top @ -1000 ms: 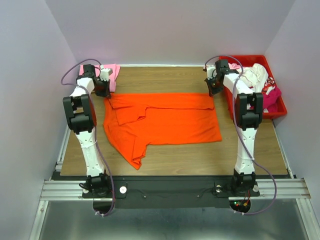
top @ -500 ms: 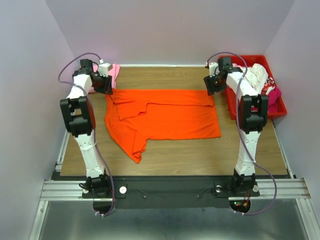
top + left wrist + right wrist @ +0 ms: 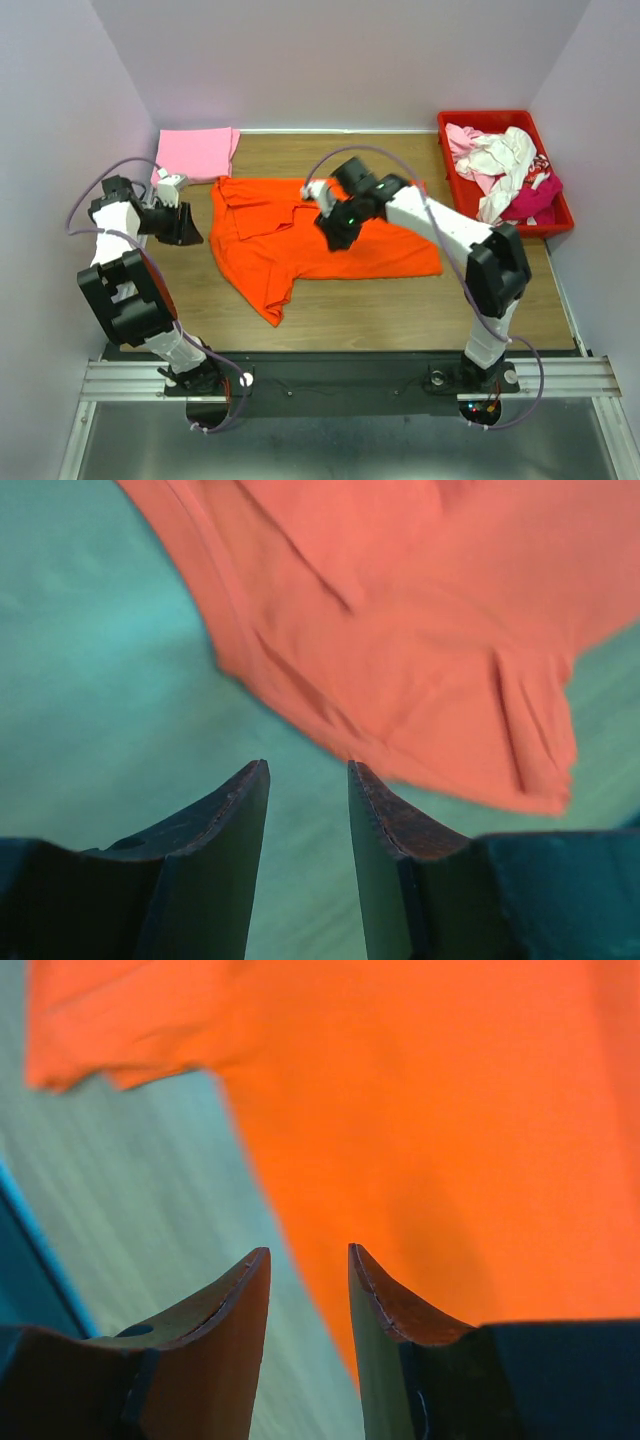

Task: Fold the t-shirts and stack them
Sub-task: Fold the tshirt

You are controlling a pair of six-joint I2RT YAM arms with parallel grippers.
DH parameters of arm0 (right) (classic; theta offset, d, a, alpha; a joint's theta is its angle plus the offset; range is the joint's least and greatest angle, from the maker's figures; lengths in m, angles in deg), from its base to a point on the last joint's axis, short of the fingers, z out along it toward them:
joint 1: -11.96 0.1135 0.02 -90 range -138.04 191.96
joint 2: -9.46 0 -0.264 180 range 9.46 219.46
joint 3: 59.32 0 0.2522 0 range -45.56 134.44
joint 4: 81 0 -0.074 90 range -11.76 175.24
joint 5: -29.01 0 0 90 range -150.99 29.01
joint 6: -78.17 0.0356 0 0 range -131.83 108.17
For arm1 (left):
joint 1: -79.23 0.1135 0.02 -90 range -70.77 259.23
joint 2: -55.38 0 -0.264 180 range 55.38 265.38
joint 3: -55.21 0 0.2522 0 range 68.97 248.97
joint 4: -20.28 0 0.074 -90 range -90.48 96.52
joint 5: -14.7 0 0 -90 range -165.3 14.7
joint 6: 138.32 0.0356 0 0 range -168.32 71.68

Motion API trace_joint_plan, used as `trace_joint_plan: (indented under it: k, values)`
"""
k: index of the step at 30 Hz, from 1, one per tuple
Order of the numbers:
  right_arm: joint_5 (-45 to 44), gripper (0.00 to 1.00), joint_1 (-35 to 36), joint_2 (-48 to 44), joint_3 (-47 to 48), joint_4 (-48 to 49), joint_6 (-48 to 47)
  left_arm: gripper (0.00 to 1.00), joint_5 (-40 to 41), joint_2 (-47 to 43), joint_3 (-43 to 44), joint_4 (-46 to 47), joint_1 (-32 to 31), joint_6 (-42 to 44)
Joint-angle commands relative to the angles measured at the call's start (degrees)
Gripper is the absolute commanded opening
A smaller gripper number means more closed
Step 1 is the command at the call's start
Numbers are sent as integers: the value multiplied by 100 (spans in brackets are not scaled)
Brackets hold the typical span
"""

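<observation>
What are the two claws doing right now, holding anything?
Left gripper: open, holding nothing, beside the orange t-shirt.
Right gripper: open, holding nothing, over the orange t-shirt.

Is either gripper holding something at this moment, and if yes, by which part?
Nothing is held. The left gripper and the right gripper both have jaws apart with nothing between; the orange t-shirt lies on the table.
</observation>
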Motion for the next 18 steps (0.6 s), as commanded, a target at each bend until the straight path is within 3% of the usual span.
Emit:
trace_joint_plan:
  k: [1,10,18]
  values:
    - [10,43,965,320,-334,132,44,48,-779,-346,-419,-817,404,802]
    - [-816,49,2470,1092,43,572,351,48,-824,-443,-718,-1213,967,1233]
    - [-1230,55,2762,1875,878,573,739,47,-877,-486,-771,-1213,976,1295]
